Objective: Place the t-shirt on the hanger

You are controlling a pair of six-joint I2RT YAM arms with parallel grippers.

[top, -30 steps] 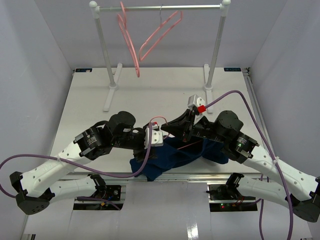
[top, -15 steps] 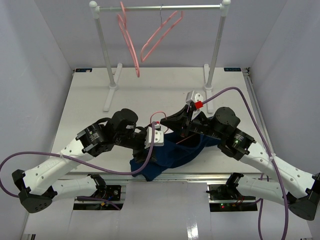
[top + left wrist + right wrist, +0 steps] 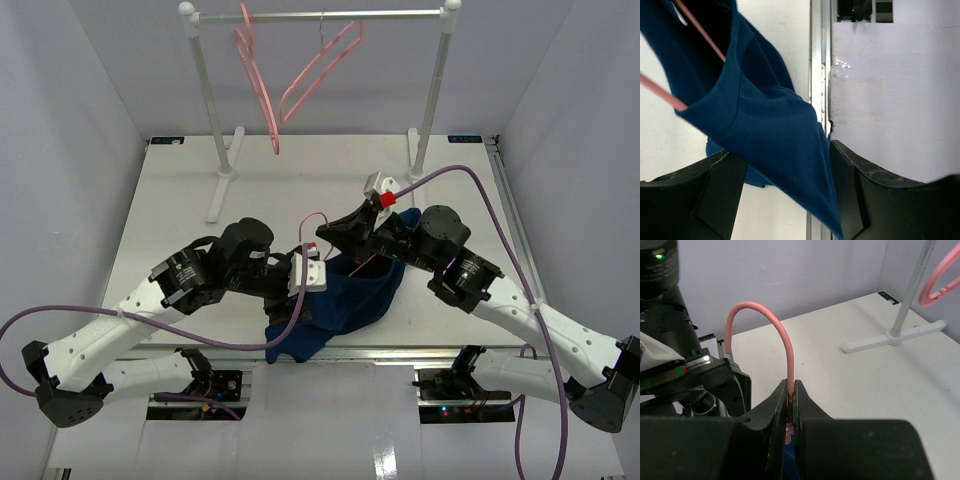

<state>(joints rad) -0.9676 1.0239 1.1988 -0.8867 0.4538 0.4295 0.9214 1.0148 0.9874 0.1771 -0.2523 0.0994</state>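
Observation:
The navy t-shirt (image 3: 345, 300) hangs crumpled near the table's front edge, draped over the pink hanger (image 3: 312, 222). My right gripper (image 3: 326, 233) is shut on the hanger's neck just below the curved hook (image 3: 760, 310), which stands up out of the jaws (image 3: 791, 396). In the left wrist view the hanger's thin pink arms (image 3: 700, 31) run inside the t-shirt (image 3: 765, 125). My left gripper (image 3: 790, 200) is open wide, and a pointed fold of the cloth passes between its fingers (image 3: 867, 200). Seen from above, the left gripper (image 3: 325, 285) sits at the shirt's left side.
A white clothes rack (image 3: 320, 15) stands at the back, its feet (image 3: 225, 180) on the table, with two more pink hangers (image 3: 258, 85) on its rail. Purple cables loop beside both arms. The table's metal front edge (image 3: 820, 75) lies close beside the shirt.
My right arm has swung toward the back, carrying the hanger; the shirt has followed, gathering leftward and rising. The left arm has shifted only slightly.

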